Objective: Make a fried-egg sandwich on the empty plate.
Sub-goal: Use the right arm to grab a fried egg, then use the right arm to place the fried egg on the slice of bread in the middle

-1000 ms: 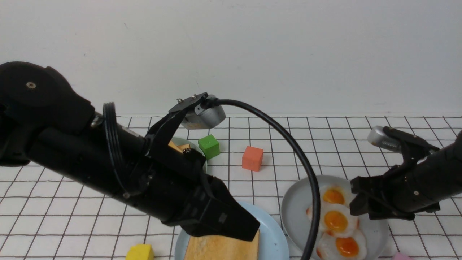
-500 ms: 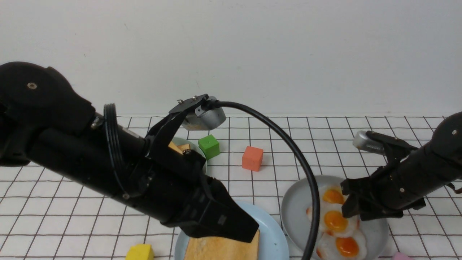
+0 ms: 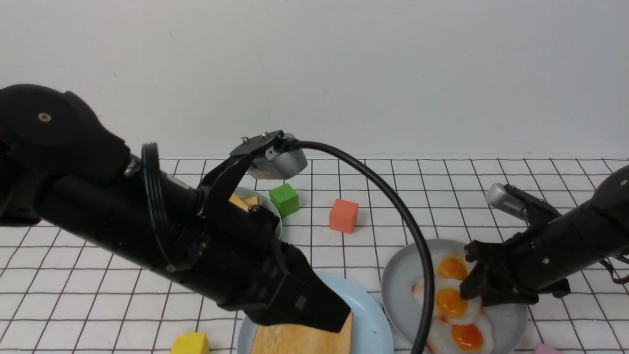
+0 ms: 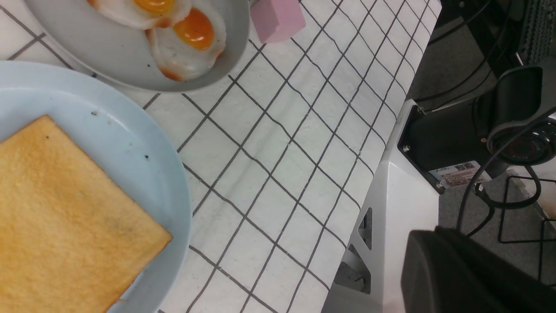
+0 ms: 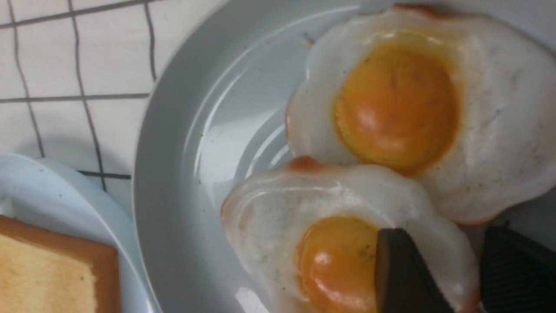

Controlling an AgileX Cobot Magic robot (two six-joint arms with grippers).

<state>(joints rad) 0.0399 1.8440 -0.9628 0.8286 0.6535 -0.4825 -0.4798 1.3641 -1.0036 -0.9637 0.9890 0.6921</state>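
One toast slice [image 3: 300, 339] lies flat on the sky-blue plate [image 3: 373, 324] at the front; both also show in the left wrist view, the toast [image 4: 56, 217] on the plate [image 4: 130, 143]. My left gripper [image 3: 334, 314] hangs over the slice's far edge. Its dark fingers [image 4: 456, 269] show no gap and hold nothing. Three fried eggs overlap on the grey plate [image 3: 398, 280]. My right gripper [image 3: 474, 290] is open and low on the middle egg [image 5: 312, 243]. One finger [image 5: 404, 269] is over its yolk edge, and the other [image 5: 517, 269] is beside its white.
A pale green plate [image 3: 268, 204] with spare toast sits behind my left arm. Green [image 3: 284, 199], orange [image 3: 343, 215], yellow [image 3: 190, 343] and pink [image 4: 277, 17] cubes lie around. A black cable [image 3: 393, 206] arcs over the grey plate. The table's front edge [image 4: 391, 174] is close.
My right gripper has come down and toward the left onto the eggs, and the eggs have shifted slightly left. The left arm and the toast have not moved.
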